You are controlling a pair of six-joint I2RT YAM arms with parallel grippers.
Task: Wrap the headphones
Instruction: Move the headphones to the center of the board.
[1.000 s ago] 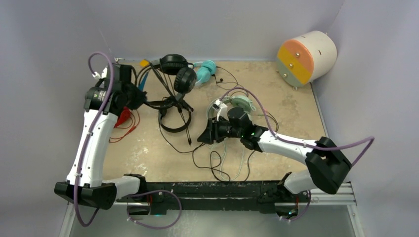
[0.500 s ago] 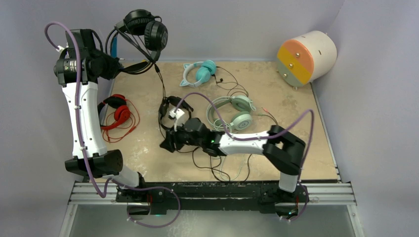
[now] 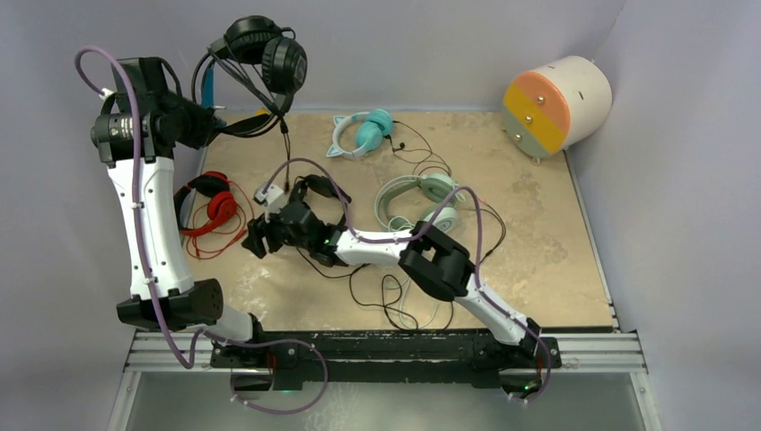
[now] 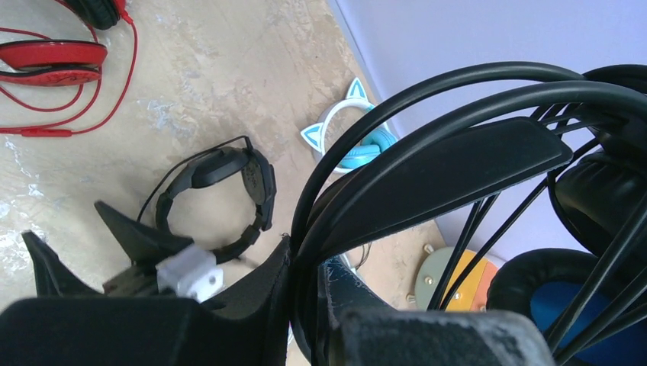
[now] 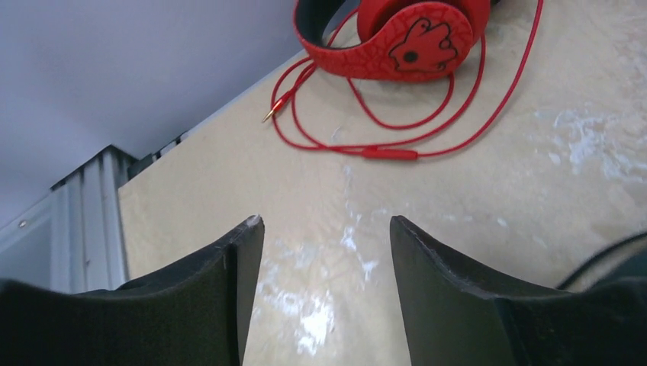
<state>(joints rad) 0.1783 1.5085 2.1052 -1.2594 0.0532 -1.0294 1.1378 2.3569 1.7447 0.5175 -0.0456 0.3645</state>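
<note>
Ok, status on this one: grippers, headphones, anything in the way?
Left gripper shut on black headphones, by the band, held aloft. Right gripper open, empty, low, facing red headphones. Lifted set's cable hangs down near right gripper.

Pinched in the matt, rough-surfaced black left gripper [image 4: 305, 263], the black headset [image 4: 458, 168] has a smooth, semi-gloss plastic band and soft leather-like cushions, while beyond the matt black right gripper [image 5: 326, 229] the red headset [image 5: 412, 30] is glossy crackle-patterned plastic on a mottled, stone-look tabletop [image 5: 496, 175].
</note>
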